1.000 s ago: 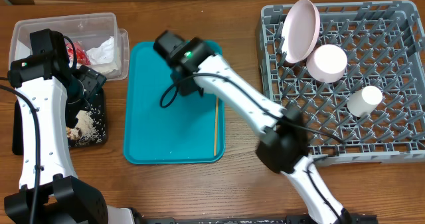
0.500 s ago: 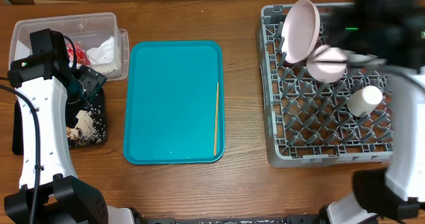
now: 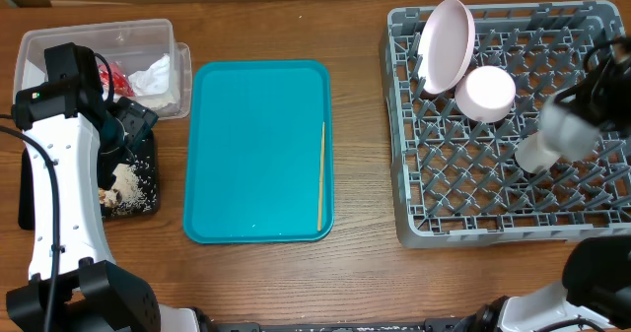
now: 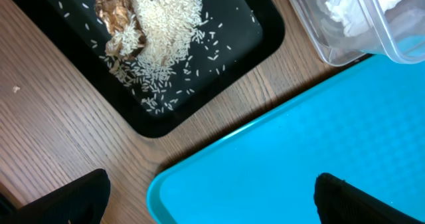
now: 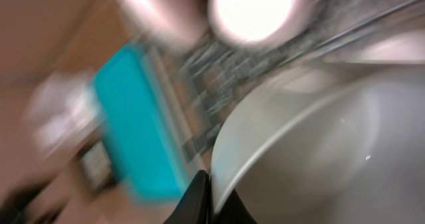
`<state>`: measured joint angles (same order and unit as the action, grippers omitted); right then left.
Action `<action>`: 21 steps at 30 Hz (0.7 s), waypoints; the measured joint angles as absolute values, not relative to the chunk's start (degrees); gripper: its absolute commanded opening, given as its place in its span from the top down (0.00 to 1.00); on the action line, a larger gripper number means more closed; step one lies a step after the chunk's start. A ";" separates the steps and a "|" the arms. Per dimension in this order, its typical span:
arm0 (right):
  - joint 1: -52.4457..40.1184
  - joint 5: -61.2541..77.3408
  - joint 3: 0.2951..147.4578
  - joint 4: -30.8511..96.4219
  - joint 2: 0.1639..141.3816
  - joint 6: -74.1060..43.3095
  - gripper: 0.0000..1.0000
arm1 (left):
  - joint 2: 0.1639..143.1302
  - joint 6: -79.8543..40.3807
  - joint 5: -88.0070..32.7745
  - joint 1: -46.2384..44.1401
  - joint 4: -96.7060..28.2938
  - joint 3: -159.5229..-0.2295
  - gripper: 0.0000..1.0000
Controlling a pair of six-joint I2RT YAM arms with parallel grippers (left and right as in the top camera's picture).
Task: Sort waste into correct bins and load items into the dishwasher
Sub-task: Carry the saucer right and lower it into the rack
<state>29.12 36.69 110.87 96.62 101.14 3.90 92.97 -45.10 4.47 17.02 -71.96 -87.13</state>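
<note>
tool on the right arm (image 5: pixel 207 197) is pinched shut on the rim of a pale dish (image 5: pixel 312 151), bowl or plate the blur hides, above the dish rack (image 3: pixel 463 189) near its cup (image 3: pixel 534 155). left tool (image 4: pixel 212 201) hangs wide apart and empty, well away from the rack. likely risk: so thin a rim hold lets the dish swing, slip, or knock the cup and leaning plate (image 3: pixel 446 44).

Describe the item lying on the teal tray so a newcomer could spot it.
Start at the teal serving tray mid-table, between the black tray of rice and the grey dish rack. Along its edge nearest the rack lies a thin, straight, pale stick, probably a chopstick. Nothing else sits on the tray, and nothing nearby is as slim.
</note>
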 measured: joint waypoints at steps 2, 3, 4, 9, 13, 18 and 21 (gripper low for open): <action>30.39 45.80 104.79 97.08 101.16 11.00 0.96 | 92.97 -45.12 4.47 17.02 -71.96 -87.13 0.00; 30.79 50.65 101.32 96.88 101.16 15.07 0.96 | 92.97 -45.10 4.47 17.02 -71.96 -87.13 0.00; 30.87 54.17 98.50 96.66 101.16 18.09 0.96 | 92.97 -45.10 4.47 17.02 -71.96 -87.13 0.00; 31.05 66.61 85.76 92.27 101.21 28.25 0.96 | 92.97 -45.10 4.49 17.02 -71.96 -87.13 0.00; 31.14 72.07 77.08 86.43 101.21 31.40 0.96 | 92.97 -45.12 4.51 17.02 -71.94 -87.13 0.00; 31.73 76.03 70.30 81.93 101.21 32.88 0.96 | 92.97 -45.10 4.49 17.02 -71.96 -87.13 0.00; 31.88 77.34 69.32 81.78 101.21 33.15 0.96 | 92.97 -45.10 4.49 17.02 -71.96 -87.13 0.00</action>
<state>31.88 77.34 69.32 81.78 101.21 33.15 92.97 -45.10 4.49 17.02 -71.96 -87.13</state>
